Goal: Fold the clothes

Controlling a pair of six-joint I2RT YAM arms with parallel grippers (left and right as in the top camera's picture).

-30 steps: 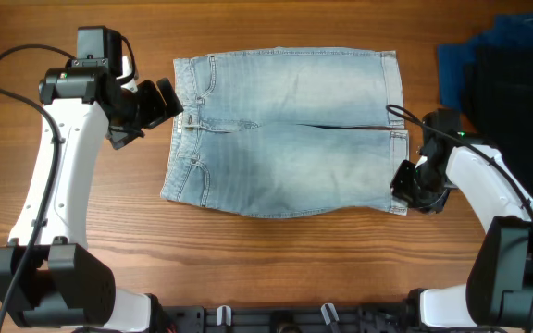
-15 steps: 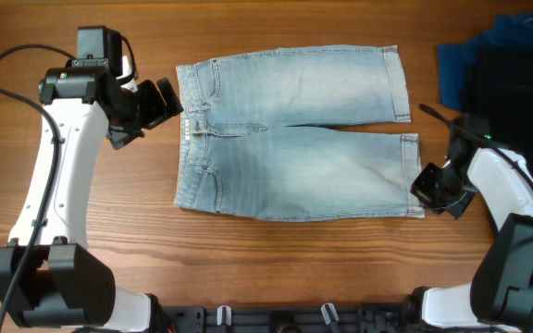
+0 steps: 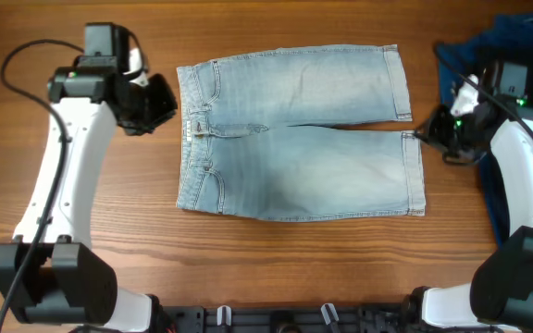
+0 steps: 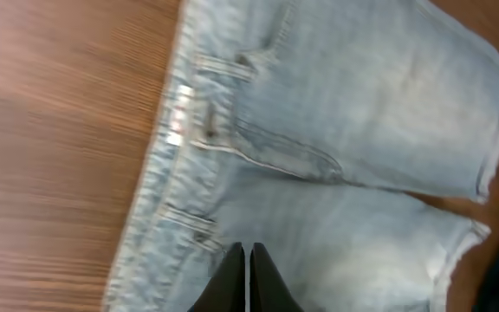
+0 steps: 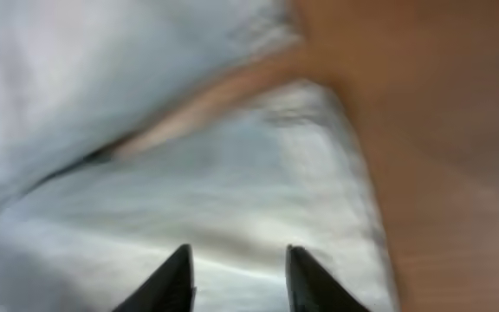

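Note:
The clothes, light blue denim shorts [image 3: 294,139], lie flat on the wooden table [image 3: 276,268], waistband to the left and both cuffed legs pointing right. My left gripper [image 3: 170,100] hovers just left of the waistband. In the left wrist view it [image 4: 245,250] is shut with nothing in it, above the denim [image 4: 345,104] near the belt loops. My right gripper [image 3: 426,136] is at the leg hems, by the gap between the two legs. In the right wrist view it [image 5: 238,253] is open and empty over the pale leg fabric [image 5: 189,173].
A dark blue cloth [image 3: 453,74] and a black garment [image 3: 526,83] are heaped at the back right corner, right behind my right arm. Bare wood surrounds the shorts on the left and front.
My right gripper pulled the lower leg hem to the right, let go and moved up to the gap between the legs. The left gripper went from open to shut.

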